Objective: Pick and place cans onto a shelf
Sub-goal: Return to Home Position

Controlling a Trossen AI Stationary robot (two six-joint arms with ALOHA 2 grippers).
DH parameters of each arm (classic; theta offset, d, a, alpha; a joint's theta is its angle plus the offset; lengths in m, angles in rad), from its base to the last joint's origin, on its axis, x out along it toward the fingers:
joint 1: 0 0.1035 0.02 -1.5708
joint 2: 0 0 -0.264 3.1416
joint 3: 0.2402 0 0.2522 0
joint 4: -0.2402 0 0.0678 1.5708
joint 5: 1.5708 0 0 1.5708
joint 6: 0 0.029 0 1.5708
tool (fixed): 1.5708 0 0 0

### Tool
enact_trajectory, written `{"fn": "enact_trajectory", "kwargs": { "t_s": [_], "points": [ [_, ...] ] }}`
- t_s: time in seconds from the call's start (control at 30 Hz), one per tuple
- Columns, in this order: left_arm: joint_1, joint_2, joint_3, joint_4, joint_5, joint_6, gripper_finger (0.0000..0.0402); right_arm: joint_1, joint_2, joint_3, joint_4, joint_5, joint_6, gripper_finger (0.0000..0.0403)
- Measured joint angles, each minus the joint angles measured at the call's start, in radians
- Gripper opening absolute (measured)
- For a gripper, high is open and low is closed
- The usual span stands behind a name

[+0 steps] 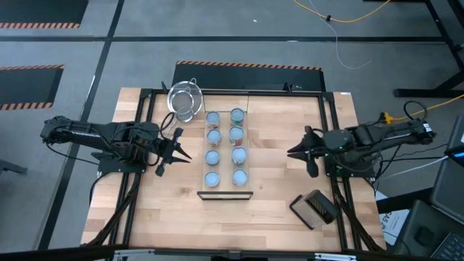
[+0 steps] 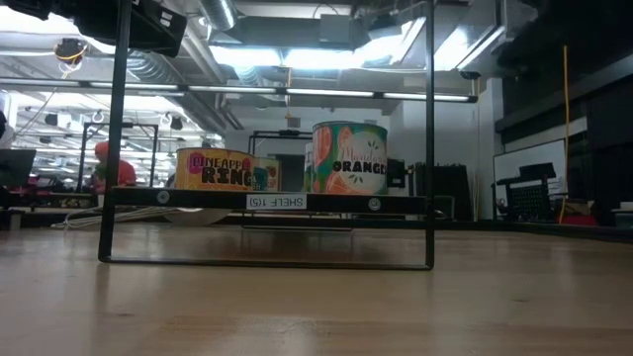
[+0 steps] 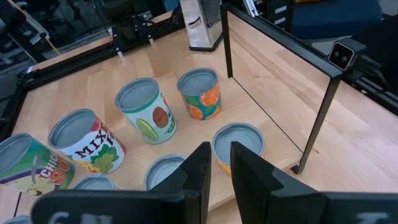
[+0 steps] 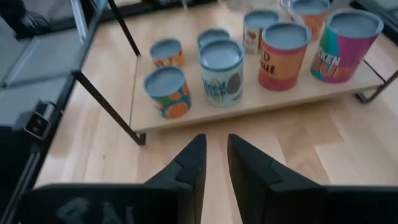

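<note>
Eight cans with pale blue tops stand upright in two rows on the shelf (image 1: 225,165), a narrow light wood board in a black frame at the table's middle, with a black bar (image 1: 225,194) at its near end. The nearest cans (image 1: 212,178) (image 1: 240,176) stand by that bar. My left gripper (image 1: 190,155) is slightly open and empty, level, just left of the shelf; its wrist view (image 3: 217,165) looks over the cans (image 3: 146,111). My right gripper (image 1: 288,153) is slightly open and empty to the shelf's right, facing the cans (image 4: 221,70). The low view shows two cans (image 2: 348,158) on the shelf.
A wire-mesh strainer (image 1: 185,100) lies at the shelf's far left corner. A dark rectangular box (image 1: 314,209) lies near the table's front right. Black frame posts (image 3: 314,124) rise at the shelf's corners. Bare tabletop (image 1: 268,174) lies between each gripper and the shelf.
</note>
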State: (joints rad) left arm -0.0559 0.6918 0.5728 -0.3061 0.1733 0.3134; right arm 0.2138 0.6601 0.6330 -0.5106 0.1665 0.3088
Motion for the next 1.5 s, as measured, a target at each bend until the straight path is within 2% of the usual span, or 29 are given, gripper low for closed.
{"fn": "enact_trajectory", "kwargs": {
  "t_s": [0.3,0.6,0.87,1.0,1.17,1.5],
  "points": [
    [0.000,0.000,0.000,0.000,0.000,0.000,0.0054,-0.007,-0.242,-0.200,0.175,0.001,-0.069,0.0070],
    [0.000,0.000,0.000,0.001,0.000,0.000,0.0054,-0.007,-0.440,-0.268,0.215,0.101,-0.217,0.0070],
    [0.000,0.000,0.000,0.007,0.000,0.000,0.0054,-0.007,-0.584,-0.318,0.219,0.103,-0.272,0.0070],
    [0.000,0.000,0.000,0.008,0.000,0.000,0.0054,-0.007,-0.652,-0.379,0.283,0.105,-0.314,0.0070],
    [0.000,0.000,0.000,0.009,0.000,0.002,0.0054,-0.007,-0.655,-0.456,0.389,0.105,-0.372,0.0070],
    [0.000,0.002,0.000,0.008,-0.001,0.003,0.0054,-0.012,-0.659,-0.575,0.506,0.105,-0.370,0.0070]
  ]
}}
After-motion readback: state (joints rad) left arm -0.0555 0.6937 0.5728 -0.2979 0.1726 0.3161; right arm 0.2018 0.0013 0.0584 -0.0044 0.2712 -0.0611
